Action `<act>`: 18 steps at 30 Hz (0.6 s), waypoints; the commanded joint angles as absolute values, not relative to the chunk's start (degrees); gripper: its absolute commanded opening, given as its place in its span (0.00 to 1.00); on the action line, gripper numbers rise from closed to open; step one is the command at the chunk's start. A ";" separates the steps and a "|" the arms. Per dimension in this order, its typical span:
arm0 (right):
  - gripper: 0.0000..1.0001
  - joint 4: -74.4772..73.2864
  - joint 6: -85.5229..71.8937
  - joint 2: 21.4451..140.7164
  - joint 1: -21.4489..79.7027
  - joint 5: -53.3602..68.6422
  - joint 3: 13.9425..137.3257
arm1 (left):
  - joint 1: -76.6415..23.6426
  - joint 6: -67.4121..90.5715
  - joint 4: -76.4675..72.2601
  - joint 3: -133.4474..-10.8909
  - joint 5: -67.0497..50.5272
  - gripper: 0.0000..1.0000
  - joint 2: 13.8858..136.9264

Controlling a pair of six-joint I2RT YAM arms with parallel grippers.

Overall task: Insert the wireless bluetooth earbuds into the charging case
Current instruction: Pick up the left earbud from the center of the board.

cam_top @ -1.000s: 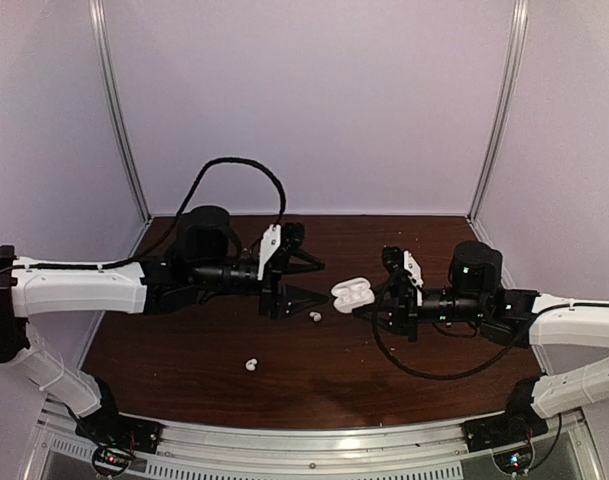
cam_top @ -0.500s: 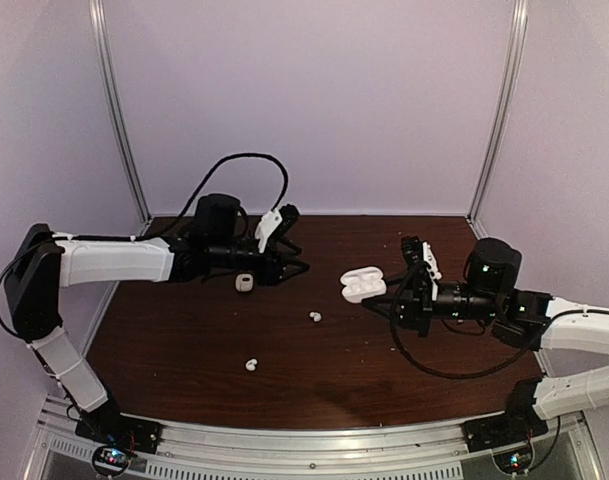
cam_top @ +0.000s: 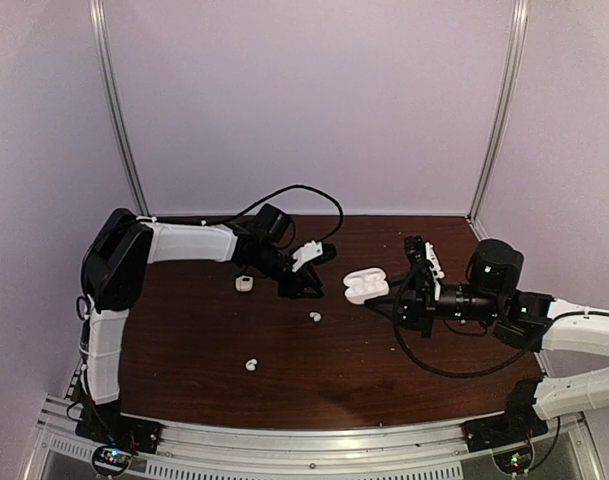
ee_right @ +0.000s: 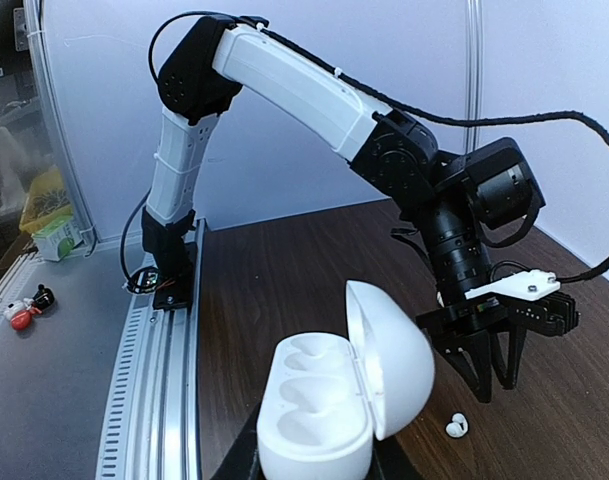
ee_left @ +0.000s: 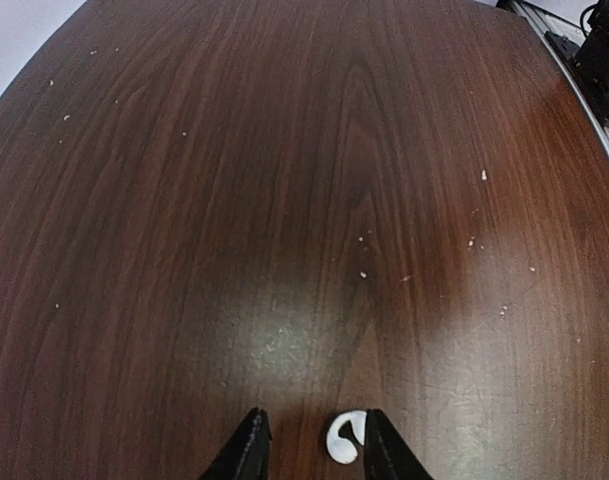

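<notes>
My right gripper [cam_top: 386, 298] is shut on the base of an open white charging case [cam_top: 361, 286], held above the table. In the right wrist view the case [ee_right: 329, 405] shows two empty wells with its lid up, and my right gripper [ee_right: 319, 472] grips it from below. One white earbud [cam_top: 314, 317] lies on the table at the middle. My left gripper [cam_top: 302, 289] is open and points down just above it. In the left wrist view the earbud [ee_left: 346, 437] lies between the fingers, close to the right finger [ee_left: 382, 445]. A second earbud [cam_top: 251, 365] lies nearer the front.
A second small white case [cam_top: 244, 283] lies on the dark wooden table [cam_top: 184, 340] under the left arm. The left arm's black cable [cam_top: 294, 192] loops over the back. Purple walls and metal posts enclose the table; a metal rail [cam_top: 314, 445] runs along the front edge.
The left arm has moved back and down, and its gripper now hangs open over the middle earbud. The small case by it has come into view. The right gripper has raised the open case slightly to the right.
</notes>
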State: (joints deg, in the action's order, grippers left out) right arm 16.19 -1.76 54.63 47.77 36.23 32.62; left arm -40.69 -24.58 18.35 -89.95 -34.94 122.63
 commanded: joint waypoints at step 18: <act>0.00 17.04 -2.49 53.21 47.37 36.86 31.97 | -39.78 -29.59 20.34 -90.78 -29.21 0.26 128.07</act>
State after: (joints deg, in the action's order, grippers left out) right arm 16.12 -1.91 53.58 47.75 36.23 32.27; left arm -40.05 -30.35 21.54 -93.65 -30.11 129.80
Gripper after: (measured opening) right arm 0.245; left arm 0.267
